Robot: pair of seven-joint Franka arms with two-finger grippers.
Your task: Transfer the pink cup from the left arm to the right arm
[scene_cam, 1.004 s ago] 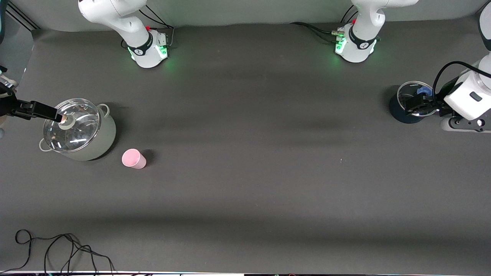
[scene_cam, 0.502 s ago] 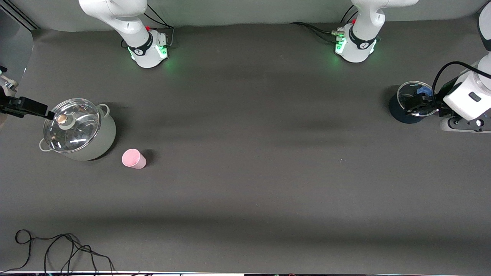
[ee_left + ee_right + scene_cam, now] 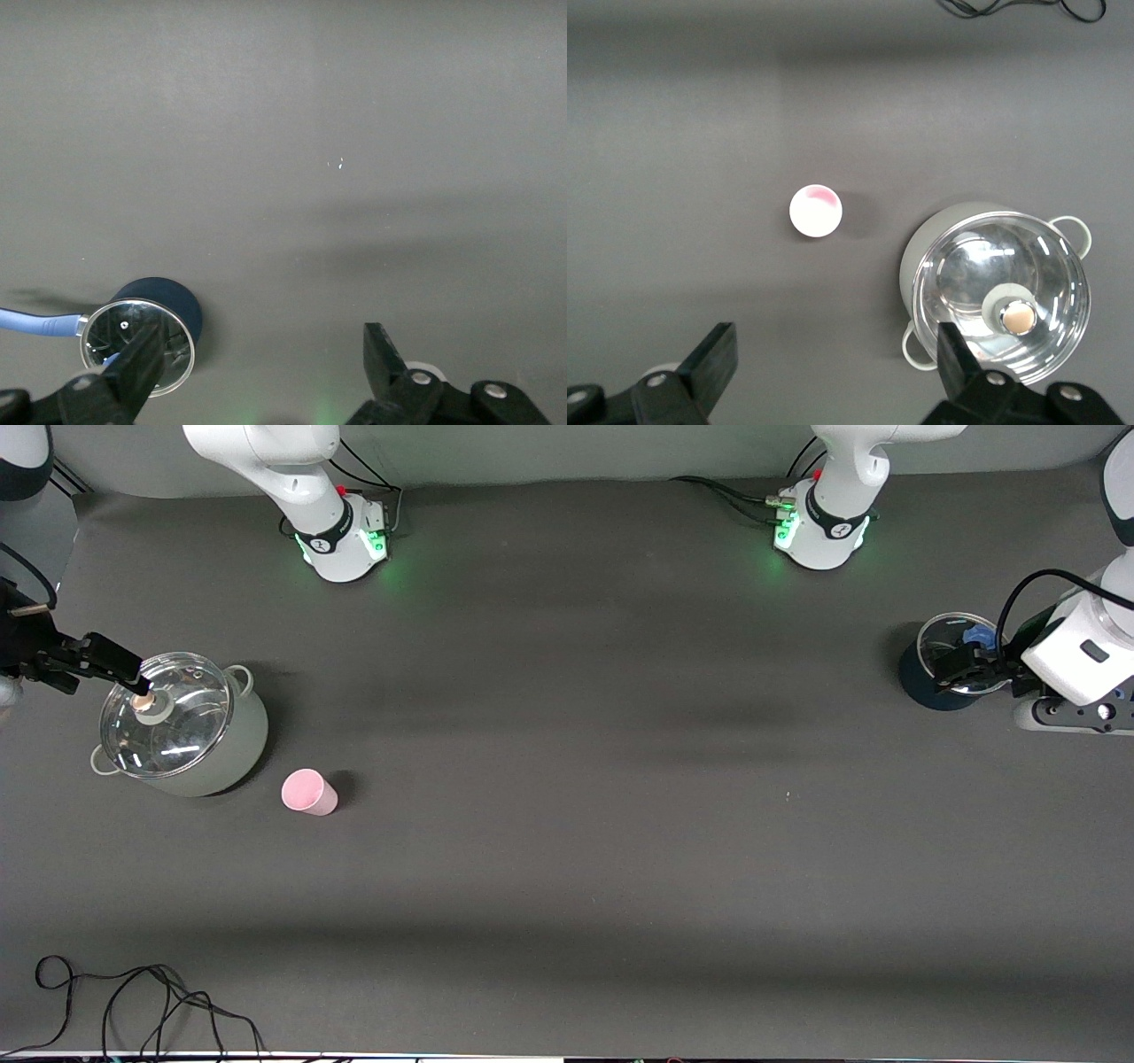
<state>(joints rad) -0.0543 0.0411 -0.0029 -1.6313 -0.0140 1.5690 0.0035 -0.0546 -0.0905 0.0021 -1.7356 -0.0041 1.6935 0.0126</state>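
The pink cup [image 3: 309,792] stands on the dark table by itself, beside the grey pot and nearer the front camera. In the right wrist view it [image 3: 815,211] is a pale round disc, apart from the fingers. My right gripper [image 3: 135,680] is open and empty, up over the edge of the grey pot's glass lid, close to the lid's knob [image 3: 146,703]. Its jaws stand wide apart [image 3: 836,335]. My left gripper [image 3: 955,673] is open and empty over the dark blue pot at the left arm's end, with jaws wide apart [image 3: 261,336].
The grey pot [image 3: 239,748] with glass lid [image 3: 999,301] stands at the right arm's end. A dark blue pot [image 3: 921,682] with glass lid and blue handle [image 3: 35,322] stands at the left arm's end. A black cable [image 3: 133,1001] lies near the front edge.
My right gripper pulled back from the lid's knob toward the table's end, then came back to the lid's edge. The left gripper and the cup have stayed put.
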